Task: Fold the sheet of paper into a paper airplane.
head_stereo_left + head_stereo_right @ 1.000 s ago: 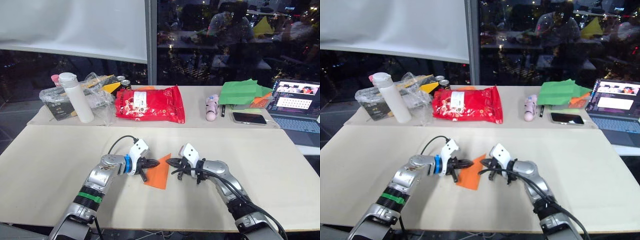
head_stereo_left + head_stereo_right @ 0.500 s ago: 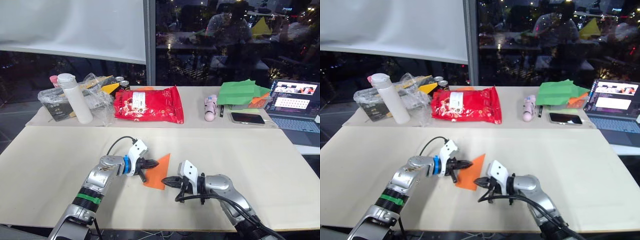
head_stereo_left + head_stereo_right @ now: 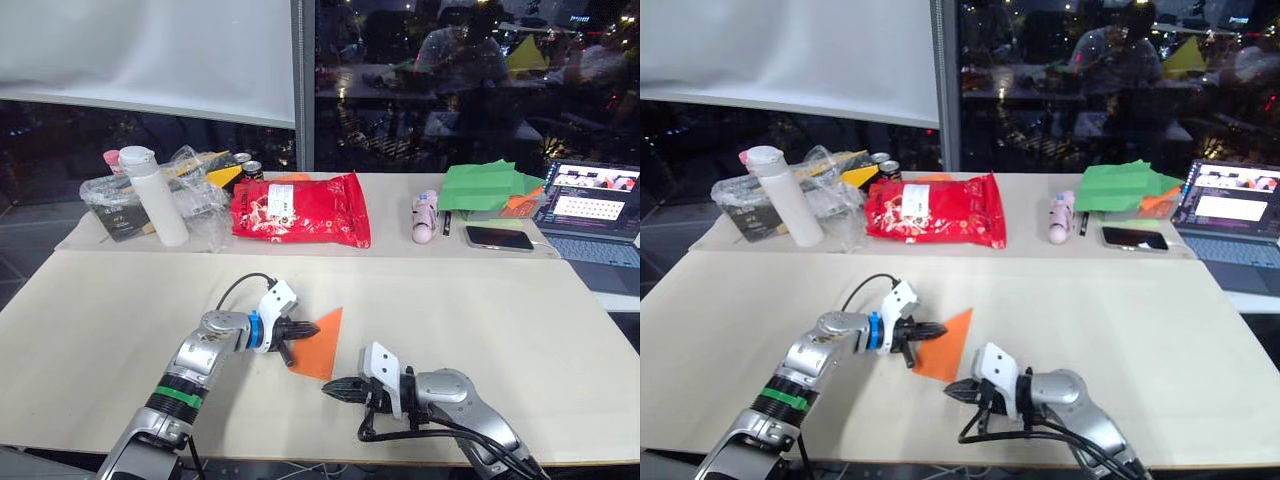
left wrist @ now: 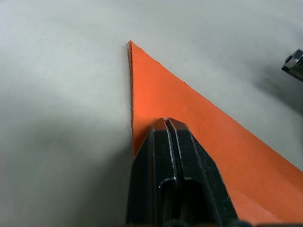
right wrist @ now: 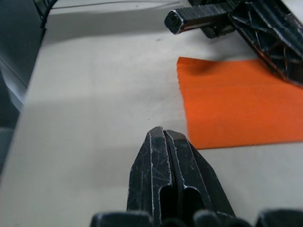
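The orange sheet of paper (image 3: 322, 345) lies flat on the beige table, folded into a pointed wedge like a paper airplane, with its nose toward the far side. My left gripper (image 3: 308, 327) is shut, and its fingertips rest on the wedge's left edge; in the left wrist view the black fingers (image 4: 163, 142) lie over the paper (image 4: 199, 113). My right gripper (image 3: 330, 388) is shut with nothing in it. It hovers near the table's front edge, just off the wedge's near right corner, apart from the paper (image 5: 236, 99).
Along the back of the table stand a white bottle (image 3: 155, 195), a clear plastic bag of items (image 3: 120, 205), a red snack bag (image 3: 300, 208), a pink object (image 3: 425, 217), a green paper stack (image 3: 485, 185), a phone (image 3: 497, 237) and a laptop (image 3: 590, 205).
My right gripper has drawn back from the wedge's right side toward the table's front edge. The left gripper has stayed on the paper.
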{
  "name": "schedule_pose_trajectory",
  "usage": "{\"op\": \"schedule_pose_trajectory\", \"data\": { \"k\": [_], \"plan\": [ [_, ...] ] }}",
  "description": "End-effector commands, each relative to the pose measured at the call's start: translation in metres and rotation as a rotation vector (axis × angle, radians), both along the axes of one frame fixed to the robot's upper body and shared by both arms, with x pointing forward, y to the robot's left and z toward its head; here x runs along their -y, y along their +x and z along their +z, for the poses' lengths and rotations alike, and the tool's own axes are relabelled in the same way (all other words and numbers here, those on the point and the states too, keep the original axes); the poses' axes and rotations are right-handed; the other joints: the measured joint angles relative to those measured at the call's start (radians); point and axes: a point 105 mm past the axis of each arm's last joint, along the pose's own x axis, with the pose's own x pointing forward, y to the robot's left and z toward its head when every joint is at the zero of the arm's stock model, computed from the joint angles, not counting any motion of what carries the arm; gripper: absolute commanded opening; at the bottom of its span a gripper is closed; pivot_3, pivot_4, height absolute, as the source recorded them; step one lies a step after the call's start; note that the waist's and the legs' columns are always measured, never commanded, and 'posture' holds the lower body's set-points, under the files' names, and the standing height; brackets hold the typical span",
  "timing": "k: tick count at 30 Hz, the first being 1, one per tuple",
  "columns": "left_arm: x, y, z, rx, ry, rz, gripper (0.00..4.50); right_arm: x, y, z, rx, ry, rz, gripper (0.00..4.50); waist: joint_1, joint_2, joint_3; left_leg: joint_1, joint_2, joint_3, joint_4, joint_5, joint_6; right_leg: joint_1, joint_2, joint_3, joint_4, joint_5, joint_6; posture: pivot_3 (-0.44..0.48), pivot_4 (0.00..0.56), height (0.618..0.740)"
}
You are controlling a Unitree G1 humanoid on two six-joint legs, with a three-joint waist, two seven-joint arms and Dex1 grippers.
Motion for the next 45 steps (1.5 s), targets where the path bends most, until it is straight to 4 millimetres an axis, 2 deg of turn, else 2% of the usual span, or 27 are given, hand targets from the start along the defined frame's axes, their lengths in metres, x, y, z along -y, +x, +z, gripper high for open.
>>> {"op": "schedule_pose_trajectory", "data": {
  "k": [1, 3, 5, 8, 11, 15, 20, 23, 28, 33, 40, 45],
  "plan": [
    [-0.002, -0.003, -0.013, -0.041, 0.039, -0.006, 0.01, 0.008, 0.001, 0.019, -0.042, 0.065, -0.02, 0.0, 0.002, -0.001, 0.001, -0.001, 0.0, 0.0, 0.0, 0.0, 0.0, 0.0, 0.0, 0.0, 0.0, 0.0, 0.0, 0.0, 0.15, 0.715],
    [-0.001, -0.002, -0.012, -0.038, 0.039, -0.008, 0.01, 0.01, 0.009, 0.036, -0.007, 0.091, -0.037, 0.0, 0.002, -0.001, 0.002, -0.001, 0.0, 0.0, 0.0, 0.0, 0.0, -0.001, 0.0, 0.0, 0.0, 0.0, 0.0, 0.0, 0.15, 0.715],
    [-0.001, 0.0, -0.012, -0.036, 0.038, -0.009, 0.01, 0.009, 0.015, 0.041, 0.015, 0.086, -0.056, 0.0, 0.002, -0.001, 0.002, -0.001, 0.0, 0.0, 0.001, 0.0, 0.0, -0.001, 0.0, 0.0, 0.0, 0.0, 0.0, 0.0, 0.15, 0.715],
    [-0.001, 0.002, -0.011, -0.033, 0.039, -0.011, 0.01, 0.005, 0.027, 0.03, 0.042, -0.027, -0.068, 0.0, 0.0, 0.0, 0.002, -0.001, 0.0, 0.0, 0.0, 0.0, 0.0, -0.001, 0.0, 0.0, 0.0, 0.0, 0.0, 0.0, 0.15, 0.715],
    [0.001, 0.005, -0.011, -0.029, 0.04, -0.014, 0.01, -0.007, 0.044, 0.023, 0.043, -0.042, -0.118, 0.0, 0.001, -0.001, 0.003, -0.001, 0.0, 0.0, 0.0, 0.0, 0.0, -0.001, 0.0, 0.0, 0.0, 0.0, 0.0, 0.0, 0.15, 0.715],
    [0.003, 0.01, -0.005, -0.009, 0.038, -0.025, 0.01, -0.014, 0.058, 0.001, 0.014, -0.103, -0.189, 0.0, 0.002, -0.001, 0.002, -0.002, 0.0, 0.0, 0.0, 0.0, 0.0, -0.002, 0.0, 0.0, 0.0, 0.0, 0.001, 0.0, 0.15, 0.715],
    [0.009, 0.027, 0.002, 0.033, 0.019, -0.001, 0.01, -0.012, 0.058, -0.013, -0.04, -0.146, -0.245, 0.0, 0.005, 0.0, 0.002, -0.001, 0.0, 0.0, 0.001, 0.0, 0.0, 0.0, 0.0, 0.0, 0.0, 0.001, 0.001, 0.0, 0.15, 0.715],
    [0.02, 0.035, 0.007, 0.045, -0.002, -0.014, 0.01, -0.012, 0.056, -0.018, -0.066, -0.157, -0.266, 0.0, 0.004, 0.0, 0.002, 0.0, 0.0, 0.0, 0.001, 0.0, 0.0, 0.0, 0.0, 0.0, 0.001, 0.001, 0.001, 0.0, 0.15, 0.715],
    [0.04, 0.04, 0.009, 0.053, -0.007, -0.072, 0.01, -0.016, 0.054, -0.02, -0.079, -0.151, -0.283, 0.0, 0.001, 0.0, 0.002, -0.001, 0.0, 0.0, 0.001, 0.0, 0.0, -0.001, 0.0, 0.0, 0.001, 0.001, 0.001, 0.0, 0.15, 0.715],
    [0.05, 0.049, 0.006, 0.073, 0.024, -0.055, 0.01, -0.02, 0.054, -0.018, -0.087, -0.137, -0.3, 0.0, -0.005, 0.0, 0.002, -0.001, -0.001, -0.001, 0.001, 0.0, 0.0, -0.001, 0.001, 0.0, 0.001, 0.001, 0.001, 0.0, 0.15, 0.715],
    [0.05, 0.057, -0.008, 0.075, 0.084, 0.019, 0.01, -0.02, 0.054, -0.017, -0.088, -0.122, -0.308, 0.0, -0.008, 0.0, 0.002, 0.0, -0.001, -0.001, 0.001, 0.0, 0.0, 0.0, 0.001, 0.0, 0.001, 0.001, 0.002, 0.0, 0.15, 0.715],
    [0.037, 0.049, -0.02, 0.03, 0.108, 0.005, 0.01, -0.021, 0.058, -0.015, -0.081, -0.118, -0.306, 0.0, -0.011, 0.0, 0.001, 0.0, -0.001, -0.001, 0.001, 0.0, 0.0, 0.0, 0.001, 0.0, 0.002, 0.001, 0.002, 0.0, 0.15, 0.715]
  ]
}}
